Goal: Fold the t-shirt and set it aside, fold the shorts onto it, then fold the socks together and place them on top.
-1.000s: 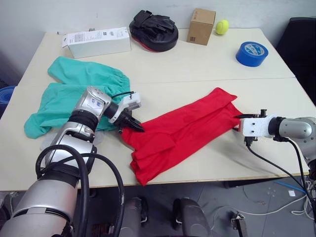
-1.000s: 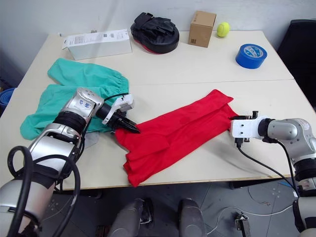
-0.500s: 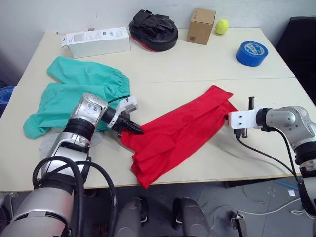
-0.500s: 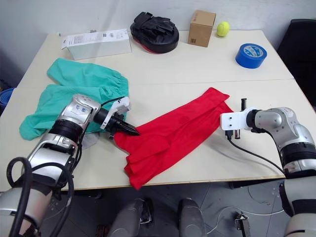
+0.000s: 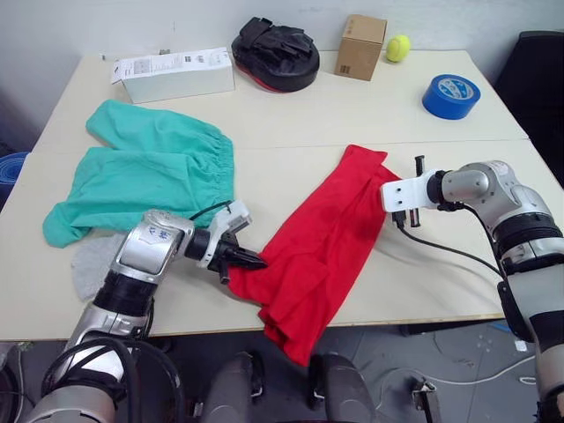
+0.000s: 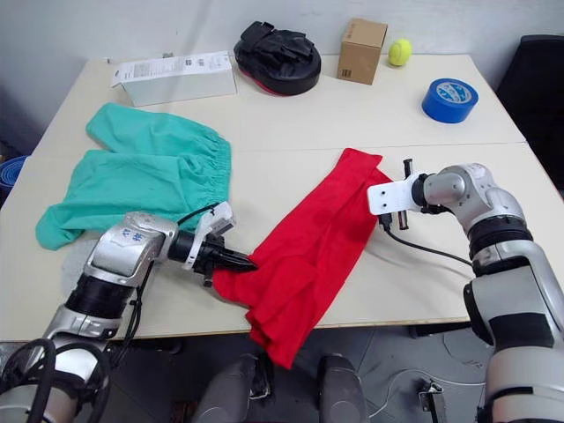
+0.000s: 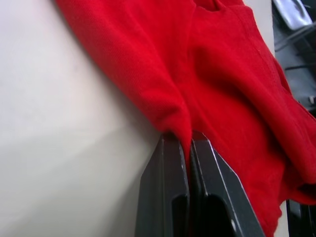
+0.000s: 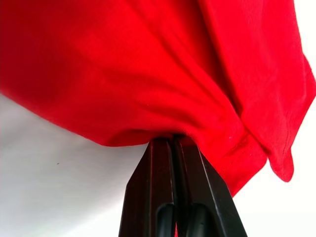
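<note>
The red t-shirt (image 5: 319, 236) lies bunched in a long diagonal strip across the near table half, and its lower end hangs over the front edge. My left gripper (image 5: 253, 262) is shut on the shirt's left edge near the table front; the left wrist view shows its fingers (image 7: 168, 197) pinching a red fold. My right gripper (image 5: 380, 190) is shut on the shirt's upper right edge, with red cloth (image 8: 148, 74) clamped at the fingertips. The teal shorts (image 5: 150, 167) are spread at the left. One grey sock (image 5: 88, 264) lies just in front of them, by my left arm.
Along the far edge stand a white carton (image 5: 172, 75), a black padded mitt (image 5: 273, 53), a cardboard box (image 5: 361, 46) and a yellow-green ball (image 5: 397, 47). A blue tape roll (image 5: 449, 95) sits at the far right. A black chair (image 5: 539, 62) stands beyond the table's right side.
My left gripper has pulled the shirt's edge toward the front edge. My right gripper has swung left and farther back. The shirt has turned steeper and now drapes off the table.
</note>
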You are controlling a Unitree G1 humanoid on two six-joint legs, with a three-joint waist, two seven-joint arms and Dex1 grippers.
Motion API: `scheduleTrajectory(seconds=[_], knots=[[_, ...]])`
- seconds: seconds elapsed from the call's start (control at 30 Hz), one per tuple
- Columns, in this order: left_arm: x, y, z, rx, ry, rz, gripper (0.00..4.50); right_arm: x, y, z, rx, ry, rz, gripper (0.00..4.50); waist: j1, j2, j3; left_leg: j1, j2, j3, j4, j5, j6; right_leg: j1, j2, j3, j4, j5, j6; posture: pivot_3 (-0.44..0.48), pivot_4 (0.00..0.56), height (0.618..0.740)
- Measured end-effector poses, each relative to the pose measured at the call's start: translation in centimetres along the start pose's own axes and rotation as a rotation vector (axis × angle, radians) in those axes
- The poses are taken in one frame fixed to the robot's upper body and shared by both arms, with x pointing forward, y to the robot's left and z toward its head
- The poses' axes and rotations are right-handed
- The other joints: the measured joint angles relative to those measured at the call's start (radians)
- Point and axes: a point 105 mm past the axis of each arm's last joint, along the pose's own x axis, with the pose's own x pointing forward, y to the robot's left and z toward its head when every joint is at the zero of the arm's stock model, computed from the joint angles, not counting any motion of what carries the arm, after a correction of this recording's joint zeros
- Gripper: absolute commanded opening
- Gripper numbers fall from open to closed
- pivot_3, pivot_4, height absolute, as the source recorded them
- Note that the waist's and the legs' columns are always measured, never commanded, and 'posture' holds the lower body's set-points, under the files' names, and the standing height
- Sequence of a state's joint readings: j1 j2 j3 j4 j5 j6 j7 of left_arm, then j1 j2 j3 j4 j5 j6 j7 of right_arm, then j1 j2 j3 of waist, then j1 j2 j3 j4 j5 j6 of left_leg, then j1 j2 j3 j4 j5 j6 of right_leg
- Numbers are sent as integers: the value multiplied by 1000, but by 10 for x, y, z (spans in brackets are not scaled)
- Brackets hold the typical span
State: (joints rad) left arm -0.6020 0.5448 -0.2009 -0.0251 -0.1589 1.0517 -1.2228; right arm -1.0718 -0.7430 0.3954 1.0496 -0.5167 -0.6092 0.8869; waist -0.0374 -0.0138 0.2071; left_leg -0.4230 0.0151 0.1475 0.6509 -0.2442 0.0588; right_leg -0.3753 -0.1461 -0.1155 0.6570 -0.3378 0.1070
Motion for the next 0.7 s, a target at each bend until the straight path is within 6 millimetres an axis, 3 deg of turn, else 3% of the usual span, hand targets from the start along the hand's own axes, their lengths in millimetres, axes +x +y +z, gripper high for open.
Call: scheduleTrajectory(seconds=[0.2,0.43,0.7], knots=[[2,-8,-6,-39,-39,32,0,0,0,2,-5,-11,9,65,2,0,0,1,0,0,0,0,-1,0,0,0,-2,0,0,0,150,740],[-6,-6,-9,-92,-84,97,0,11,-8,24,-84,-56,13,65,-5,0,0,1,0,0,-1,1,-2,-1,0,0,-2,-1,-1,0,150,740],[-10,-17,-19,-129,-105,113,0,16,-14,32,-171,-40,33,65,-15,0,0,1,0,0,-3,1,-3,-1,0,0,-2,-1,-1,0,150,740]])
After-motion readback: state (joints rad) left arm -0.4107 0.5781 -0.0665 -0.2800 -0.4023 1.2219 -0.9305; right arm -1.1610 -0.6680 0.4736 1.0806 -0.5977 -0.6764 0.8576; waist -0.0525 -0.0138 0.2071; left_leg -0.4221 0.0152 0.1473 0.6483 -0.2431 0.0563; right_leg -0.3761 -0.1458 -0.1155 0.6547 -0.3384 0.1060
